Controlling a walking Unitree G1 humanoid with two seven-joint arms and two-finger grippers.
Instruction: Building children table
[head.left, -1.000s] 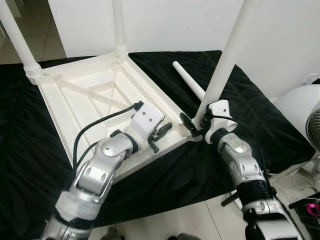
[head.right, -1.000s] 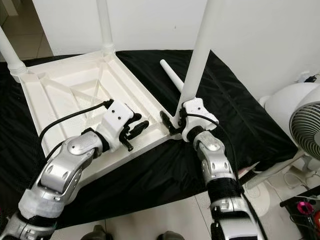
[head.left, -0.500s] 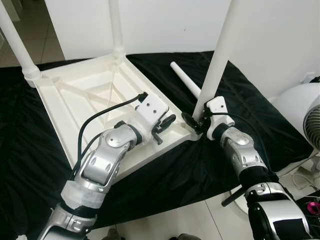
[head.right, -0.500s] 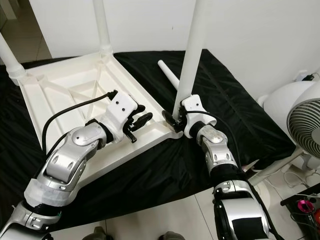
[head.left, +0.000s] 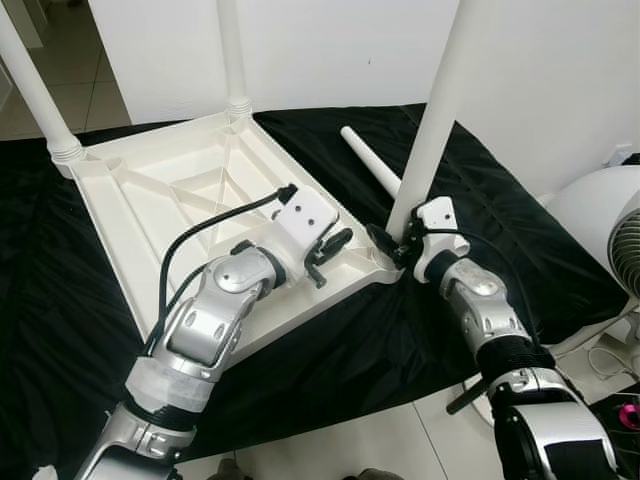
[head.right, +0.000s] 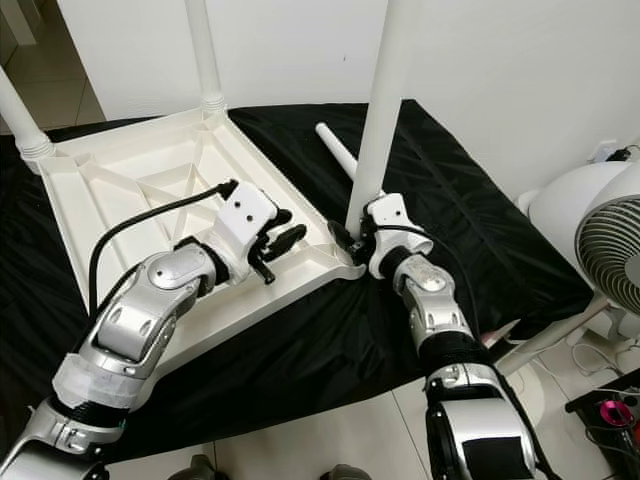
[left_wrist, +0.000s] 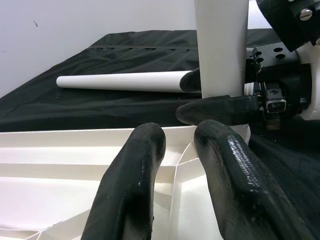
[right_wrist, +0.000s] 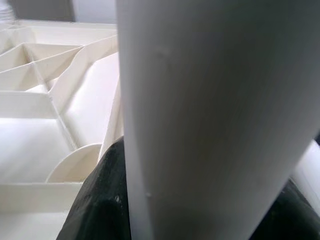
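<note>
The right gripper (head.left: 398, 250) is clamped low on the upright table leg (head.left: 430, 130), its black fingers (left_wrist: 215, 109) wrapped round the foot of the leg right where it meets the near corner of the upturned tabletop (head.left: 150, 190). Over the last second this arm has barely moved, keeping the leg at the corner, so by the look of it the leg is being seated or twisted home in its socket. The leg's long axis runs straight up from the gripper, slightly tilted away from the robot, its free end out of frame above.

The left gripper (head.left: 325, 255) has crept forward along the tabletop rim toward the same corner; it hovers just above the rim, fingers (left_wrist: 135, 185) a narrow gap apart and holding nothing.

Beyond the right gripper a spare leg (head.left: 372, 160) lies flat on the black cloth (head.left: 500, 230), pointing away. Two more legs (head.left: 232, 60) stand at the far corners
</note>
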